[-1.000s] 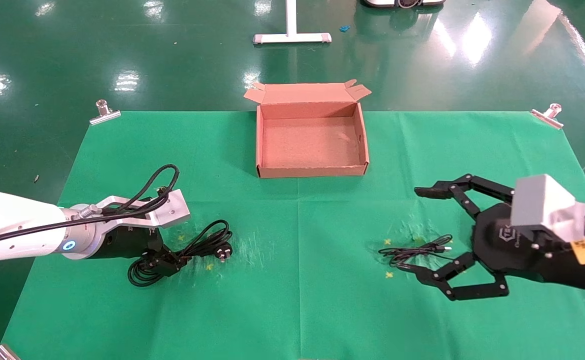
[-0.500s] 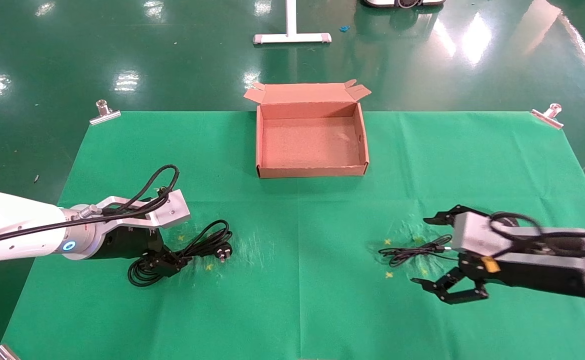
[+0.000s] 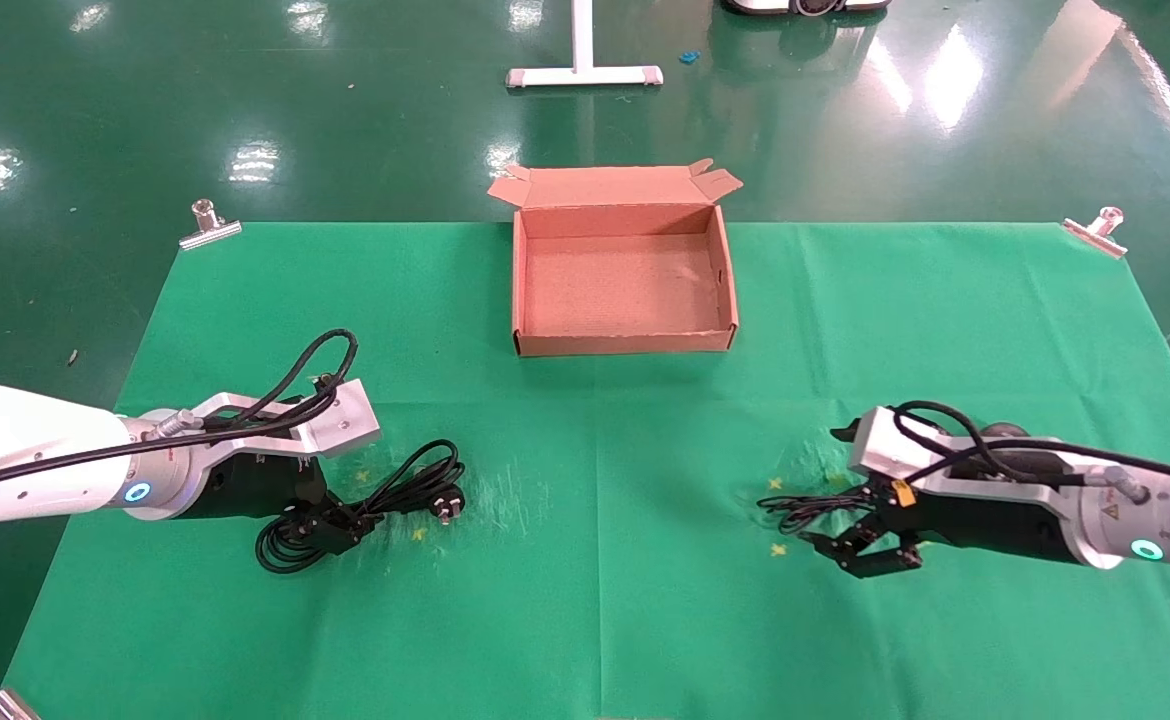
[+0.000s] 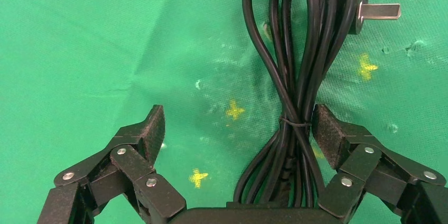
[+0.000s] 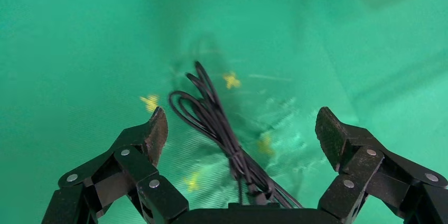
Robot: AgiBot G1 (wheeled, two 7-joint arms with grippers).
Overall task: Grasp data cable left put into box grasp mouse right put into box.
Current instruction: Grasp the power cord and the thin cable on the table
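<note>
Jaws apart, no legible writing

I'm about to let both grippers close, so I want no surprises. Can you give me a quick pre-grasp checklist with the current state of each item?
1. Left gripper open around the data cable: ok; the bundle sits against one finger, off centre.
2. Cable's tie between the left fingers: ok.
3. Right gripper open over the thin black cord: ok.
4. Mouse body between the right fingers: cannot tell; only cord shows, in the wrist view and the head view.
5. Box open and empty: ok.
6. Path from each gripper to the box free of other things: ok.
</note>
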